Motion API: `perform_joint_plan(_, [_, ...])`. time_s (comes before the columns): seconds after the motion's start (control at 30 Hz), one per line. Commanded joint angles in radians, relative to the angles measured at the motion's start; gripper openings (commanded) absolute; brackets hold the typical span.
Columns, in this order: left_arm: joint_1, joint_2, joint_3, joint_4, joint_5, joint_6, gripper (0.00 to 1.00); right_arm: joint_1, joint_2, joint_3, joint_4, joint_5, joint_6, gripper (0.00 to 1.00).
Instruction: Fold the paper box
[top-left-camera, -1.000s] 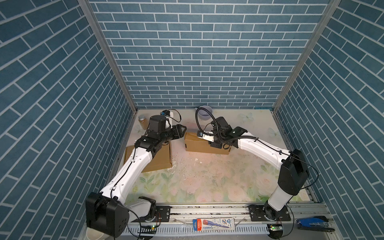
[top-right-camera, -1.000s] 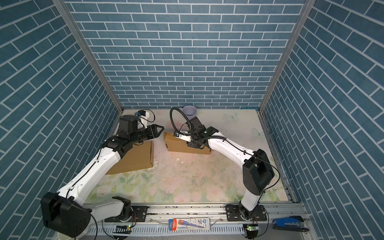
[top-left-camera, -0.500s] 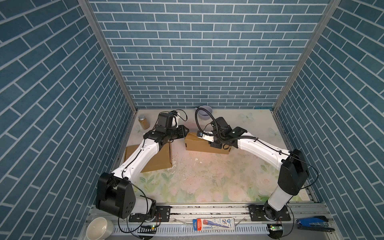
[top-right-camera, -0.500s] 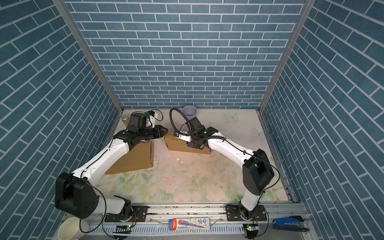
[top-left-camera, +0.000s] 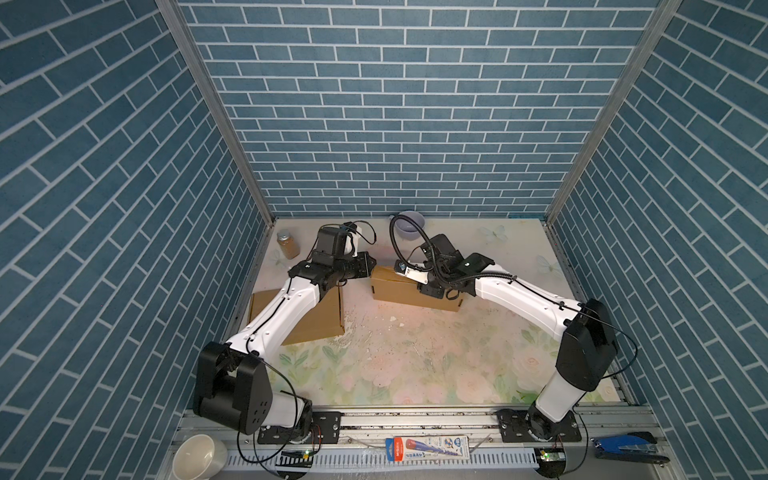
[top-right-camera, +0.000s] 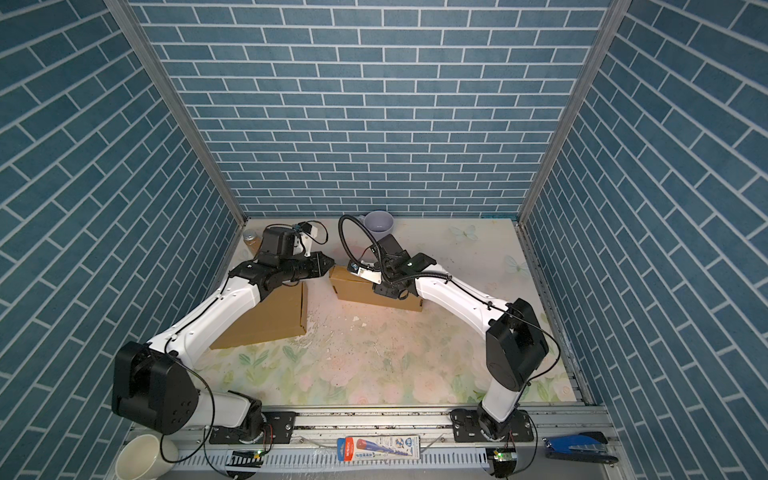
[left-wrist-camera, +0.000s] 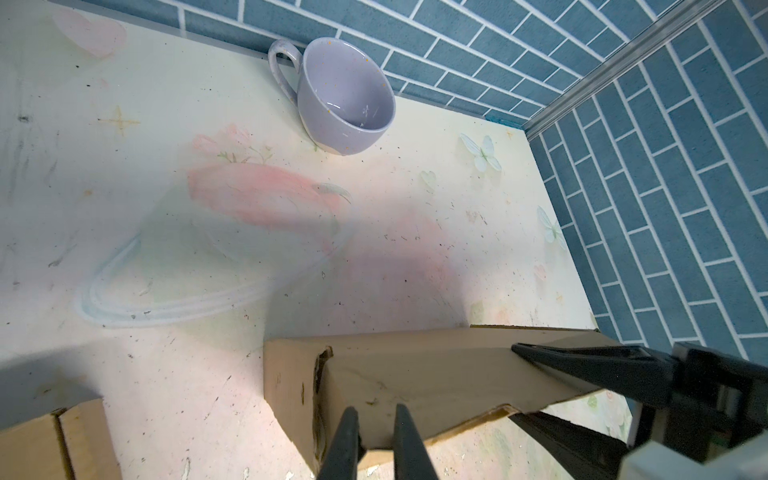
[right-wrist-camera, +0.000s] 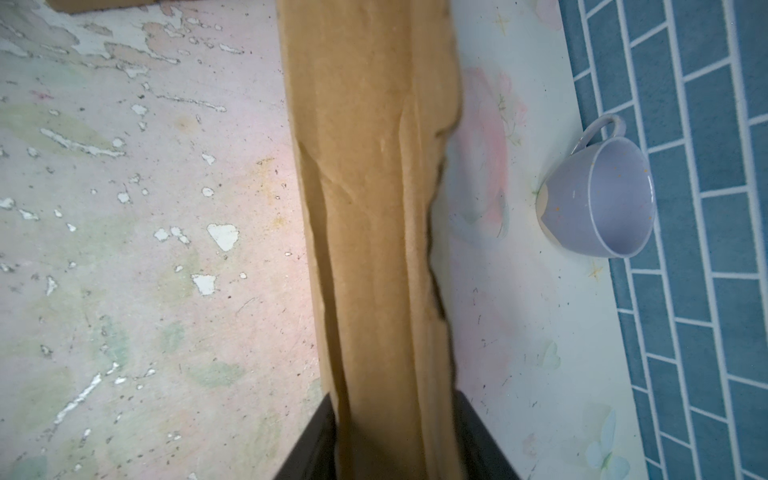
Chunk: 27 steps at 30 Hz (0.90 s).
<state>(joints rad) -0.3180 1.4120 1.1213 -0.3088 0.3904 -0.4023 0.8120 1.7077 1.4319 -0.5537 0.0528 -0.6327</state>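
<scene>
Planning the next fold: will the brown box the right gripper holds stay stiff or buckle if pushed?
The paper box probably buckles easily: its face is creased and its edge ragged. Thin-walled, it likely feels light and slides readily.

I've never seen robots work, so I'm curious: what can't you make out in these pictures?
Left wrist view: whether the left gripper pinches the paper box; its fingers cover the contact.
Right wrist view: the paper box is blurred near the right gripper, its far end cut off by the frame.
Both top views: flat cardboard half hidden under the left arm; packet print too small.
</scene>
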Motion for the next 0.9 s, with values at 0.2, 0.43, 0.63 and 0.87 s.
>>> perform_joint_plan(0.2, [0.020, 0.016, -0.012, -0.090, 0.026, 0.065, 0.22, 0.021, 0.014, -0.012, -0.014, 0.030, -0.013, 0.31])
perform_joint_plan(0.43, [0.025, -0.082, 0.002, -0.157, 0.003, 0.186, 0.48, 0.019, 0.021, 0.013, -0.051, 0.000, -0.013, 0.32])
perform_joint_plan(0.63, [0.020, -0.095, -0.051, -0.135, -0.006, 0.266, 0.46, 0.018, 0.032, 0.045, -0.103, -0.032, -0.013, 0.34])
perform_joint_plan(0.87, [0.015, -0.026, -0.007, -0.140, 0.004, 0.280, 0.33, 0.014, 0.038, 0.060, -0.120, -0.043, -0.013, 0.34])
